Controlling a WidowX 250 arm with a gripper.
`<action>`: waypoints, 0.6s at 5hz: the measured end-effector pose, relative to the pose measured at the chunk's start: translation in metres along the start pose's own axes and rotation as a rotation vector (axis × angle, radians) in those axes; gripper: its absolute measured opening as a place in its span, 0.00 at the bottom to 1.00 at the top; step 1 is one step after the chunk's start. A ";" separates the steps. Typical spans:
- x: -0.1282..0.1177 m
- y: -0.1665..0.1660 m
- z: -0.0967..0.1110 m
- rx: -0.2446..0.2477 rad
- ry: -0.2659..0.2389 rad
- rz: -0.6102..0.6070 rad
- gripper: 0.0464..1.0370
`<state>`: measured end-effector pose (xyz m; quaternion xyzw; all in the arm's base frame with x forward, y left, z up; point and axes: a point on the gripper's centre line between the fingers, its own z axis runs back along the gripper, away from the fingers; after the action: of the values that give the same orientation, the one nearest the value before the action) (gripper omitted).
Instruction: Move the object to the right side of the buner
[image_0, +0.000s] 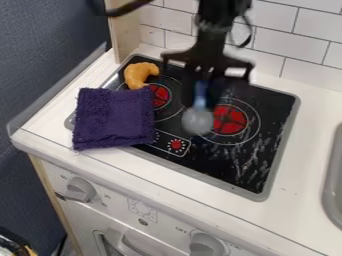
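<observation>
Silver-and-blue utensil (198, 120) gripped in fingers (215, 92); keep it clear of stovetop (214, 157), lower gently right of burner (230, 121), release.

Blk stovetop (224, 167), wht ctr (307, 160); purple cloth (113, 119), orng curved item (136, 74) atop.

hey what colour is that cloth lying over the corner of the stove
The cloth is dark purple, as the camera view shows.

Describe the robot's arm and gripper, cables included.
The arm is matte-looking black, without any marking that I can make out. A thin dark cable loops out beside it; a thicker dark band, probably another cable, curves at the upper left. The gripper is black too, with a wide crosspiece flaring to both sides.
</observation>
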<state>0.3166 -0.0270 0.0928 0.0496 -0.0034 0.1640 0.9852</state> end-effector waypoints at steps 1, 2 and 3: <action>0.016 -0.011 0.004 0.019 0.004 -0.257 0.28; 0.022 -0.021 0.006 -0.002 -0.034 -0.499 0.28; 0.028 -0.030 0.009 -0.030 -0.068 -0.737 0.28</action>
<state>0.3526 -0.0474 0.0990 0.0386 -0.0205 -0.2036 0.9781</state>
